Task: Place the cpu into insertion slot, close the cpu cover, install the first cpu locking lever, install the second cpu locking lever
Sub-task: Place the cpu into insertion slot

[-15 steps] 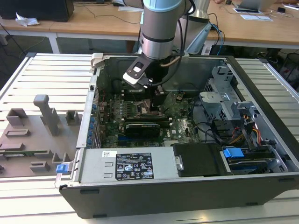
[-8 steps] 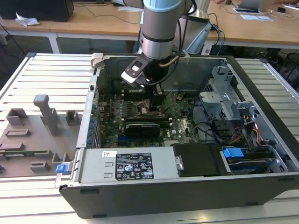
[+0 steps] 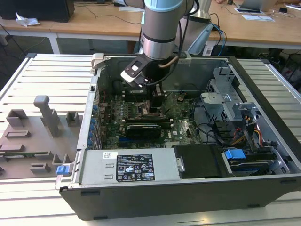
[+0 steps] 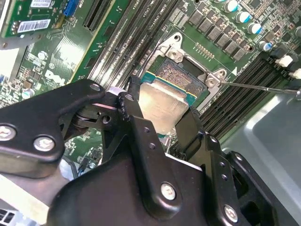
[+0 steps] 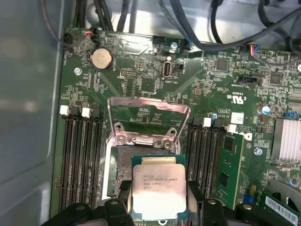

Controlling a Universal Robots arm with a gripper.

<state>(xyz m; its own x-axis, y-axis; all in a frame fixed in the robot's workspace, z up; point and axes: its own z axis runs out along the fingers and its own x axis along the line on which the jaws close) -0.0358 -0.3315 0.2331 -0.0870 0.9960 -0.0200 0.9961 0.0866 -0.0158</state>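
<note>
My gripper point(image 5: 159, 194) is shut on the cpu point(image 5: 157, 181), a flat square chip with a silvery top, gripping it by two opposite edges with black fingers point(image 5: 121, 195). The chip hangs over the near part of the insertion slot point(image 5: 123, 162), offset from it; whether they touch I cannot tell. The cpu cover point(image 5: 148, 106) stands swung up at the socket's far side. In the second wrist view the cpu point(image 4: 164, 101) overlaps the dark insertion slot point(image 4: 181, 75), and a thin locking lever point(image 4: 263, 87) runs away from one socket corner. In the exterior view the gripper point(image 3: 157, 101) is low inside the computer case.
Long black memory slots point(image 5: 77, 160) flank the socket on both sides. A black expansion card point(image 3: 143, 128), the power supply point(image 3: 124, 165), a drive cage point(image 3: 225, 101) and cables crowd the case point(image 3: 155, 195). A grey fixture tray point(image 3: 33, 136) lies at the exterior view's left.
</note>
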